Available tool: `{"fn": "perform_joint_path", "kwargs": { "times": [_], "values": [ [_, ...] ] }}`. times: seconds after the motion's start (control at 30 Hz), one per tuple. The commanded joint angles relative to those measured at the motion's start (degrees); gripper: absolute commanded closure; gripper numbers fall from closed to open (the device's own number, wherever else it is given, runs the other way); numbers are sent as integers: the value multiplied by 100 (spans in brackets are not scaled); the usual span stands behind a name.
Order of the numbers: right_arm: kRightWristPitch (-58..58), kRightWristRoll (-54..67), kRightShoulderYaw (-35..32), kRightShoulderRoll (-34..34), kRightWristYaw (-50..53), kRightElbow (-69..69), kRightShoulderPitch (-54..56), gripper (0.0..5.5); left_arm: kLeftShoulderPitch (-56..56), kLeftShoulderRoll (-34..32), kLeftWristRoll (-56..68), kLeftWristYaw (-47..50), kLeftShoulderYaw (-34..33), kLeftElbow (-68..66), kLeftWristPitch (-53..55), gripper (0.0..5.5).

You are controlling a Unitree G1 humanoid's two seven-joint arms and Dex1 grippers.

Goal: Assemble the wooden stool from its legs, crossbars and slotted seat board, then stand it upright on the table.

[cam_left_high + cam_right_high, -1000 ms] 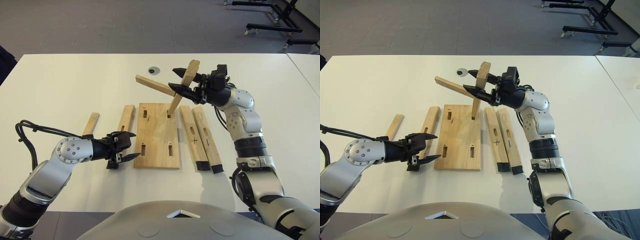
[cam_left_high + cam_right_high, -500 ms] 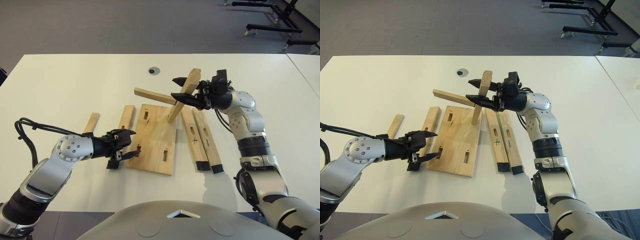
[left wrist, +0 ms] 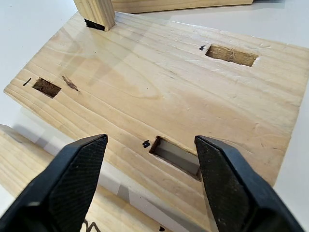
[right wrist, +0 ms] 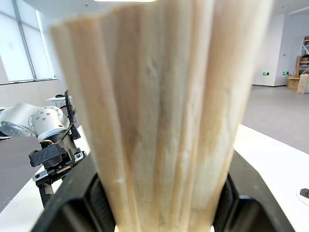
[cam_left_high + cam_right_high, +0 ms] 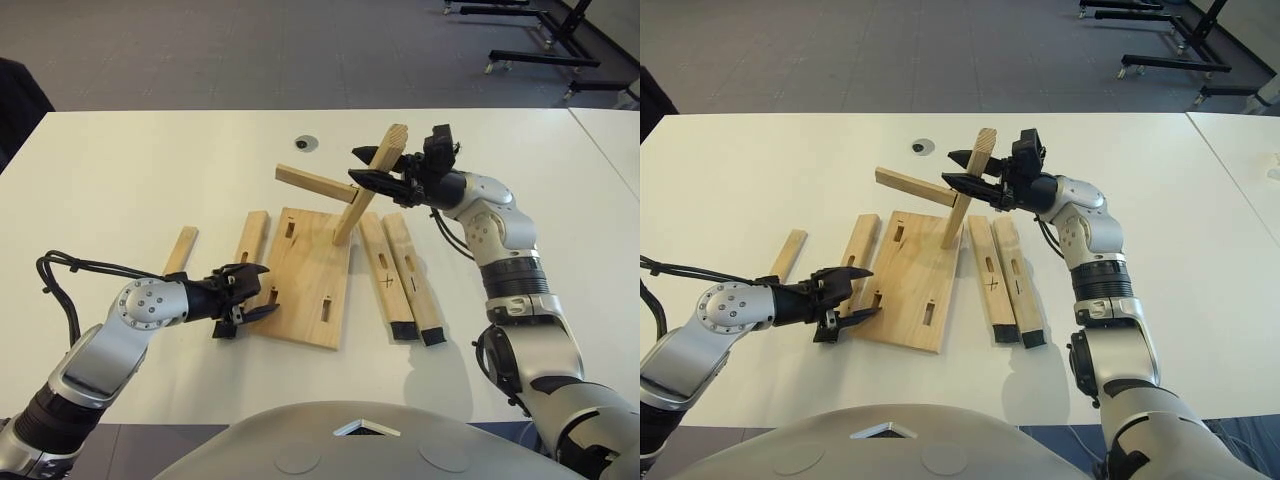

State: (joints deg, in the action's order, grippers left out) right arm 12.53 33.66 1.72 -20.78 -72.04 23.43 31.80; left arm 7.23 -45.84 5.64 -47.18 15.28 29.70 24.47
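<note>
Closest to the camera, lower left of the frame, the left gripper (image 5: 256, 292) sits low over the table (image 5: 120, 180) with its fingers spread wide, right at the near left corner of the seat board (image 5: 310, 285). In the left wrist view the board's edge and one slot lie between the two open pads (image 3: 77, 179); can't tell if they actually touch the wood.

The board lies mid-frame, skewed a bit, its near end swung to the left. To its left are two loose pieces: a short stick (image 5: 182, 248) and a wider one (image 5: 252, 238) just beside the board. To its right two legs (image 5: 398, 275) lie side by side, touching, dark tips at their near ends.

Further back, upper middle, the right gripper (image 5: 362, 165) is clamped on a tilted leg (image 5: 350, 215), which leans toward the right. Its lower end sits in the board's far right slot. A crossbar (image 5: 312, 181) sticks out of that leg to the left, up off the table.

Behind all that there's a small round grommet (image 5: 305, 144) in the tabletop.
</note>
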Motion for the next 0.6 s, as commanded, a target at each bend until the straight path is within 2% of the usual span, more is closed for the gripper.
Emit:
{"fn": "perform_joint_path", "kwargs": {
  "times": [0.03,0.23,0.27,0.6],
  "values": [
    [173,-536,239,-95,155,343,-104,344,-20,53,-110,12,81,-128,-93,219],
    [193,-761,442,-219,49,655,106,344,-109,139,-155,9,145,-216,-131,219],
    [156,-785,435,-215,97,696,141,304,-131,152,-158,7,154,-212,-115,219],
    [-361,-886,-140,80,500,894,441,125,-283,286,-211,53,176,-289,-71,219]
  ]
}}
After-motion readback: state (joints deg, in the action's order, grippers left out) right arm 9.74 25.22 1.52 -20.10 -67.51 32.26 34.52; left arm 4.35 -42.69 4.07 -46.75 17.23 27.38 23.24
